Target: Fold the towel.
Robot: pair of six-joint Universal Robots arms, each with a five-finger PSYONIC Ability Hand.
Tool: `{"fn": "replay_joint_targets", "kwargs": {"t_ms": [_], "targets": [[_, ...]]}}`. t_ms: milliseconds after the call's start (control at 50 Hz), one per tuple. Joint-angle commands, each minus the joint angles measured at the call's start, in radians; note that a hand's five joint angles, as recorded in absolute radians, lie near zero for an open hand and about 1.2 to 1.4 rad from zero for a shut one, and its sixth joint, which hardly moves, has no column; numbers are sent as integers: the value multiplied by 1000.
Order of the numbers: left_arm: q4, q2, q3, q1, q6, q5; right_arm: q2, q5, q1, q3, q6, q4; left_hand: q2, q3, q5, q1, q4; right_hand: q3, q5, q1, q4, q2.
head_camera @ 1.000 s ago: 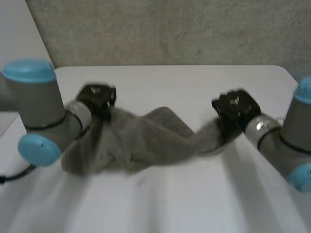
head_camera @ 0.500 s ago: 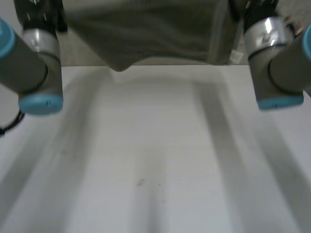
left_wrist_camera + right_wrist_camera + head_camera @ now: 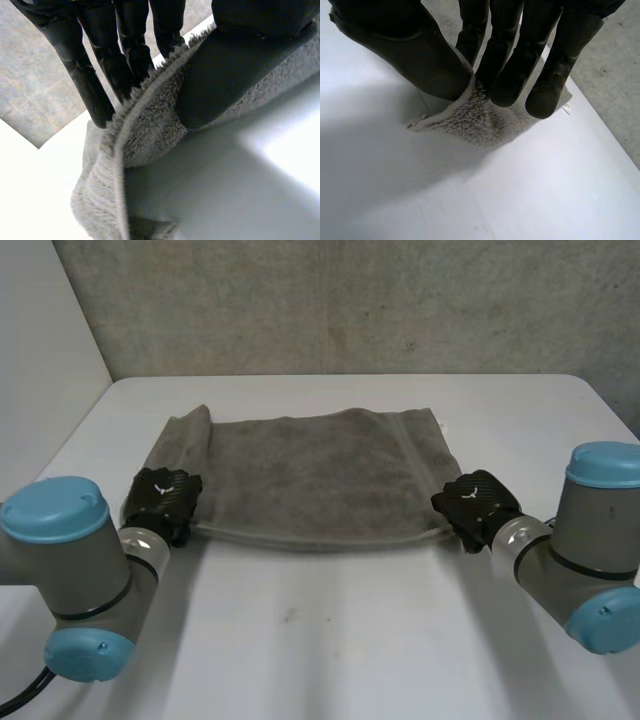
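Soft grey terry towel [image 3: 310,475] lies spread flat on the white counter [image 3: 350,640], mid frame, w/ its upper-left end a bit bunched. The left hand [image 3: 163,500] pinches the towel's lower-left corner, thumb vs fingers. The right hand [image 3: 475,505] pinches the lower-right corner the same way. No fold made yet, I think; all the folding is to come.

The white tabletop [image 3: 330,660] is carrying one grey towel [image 3: 310,475], which is lying spread out flat on its far half. The towel's near hem is running straight from side to side, and its left end is bunching into a raised fold. A small dark speck [image 3: 290,616] is sitting on the tabletop on the near side of the towel.
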Motion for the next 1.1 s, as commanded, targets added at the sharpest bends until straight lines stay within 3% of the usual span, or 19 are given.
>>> {"fn": "replay_joint_targets", "kwargs": {"t_ms": [20, 40, 60, 340, 500, 760, 1100], "targets": [[4, 56, -30, 12, -6, 9, -76, -12, -22, 85, 47, -16, -91, -90, -71, -63, -91, 58, 38, 43, 48, 65], [6, 56, -35, 12, -5, 12, -76, -12, -22, 86, 48, -16, -478, -476, -458, -450, -477, 58, 38, 43, 48, 65], [8, 56, -38, 10, 0, 12, -84, -15, -31, 99, 72, -17, -714, -713, -694, -686, -714, 58, 38, 43, 48, 65], [8, 22, -40, 26, 0, 15, -99, -16, -82, 112, 144, -19, -717, -715, -697, -689, -716, 58, 38, 43, 48, 65], [-3, 39, -56, 81, 4, 19, -107, -16, -99, 116, 176, -19, -714, -712, -694, -686, -713, 58, 38, 43, 48, 65], [-170, 90, -67, 190, 9, 240, -107, -19, -94, 124, 201, -19, -711, -709, -691, -683, -710, 58, 38, 43, 48, 65], [-169, 18, -50, 217, 8, 246, -103, -19, -91, 127, 201, -19, -564, -563, -544, -536, -564, 58, 38, 43, 48, 65]]}}
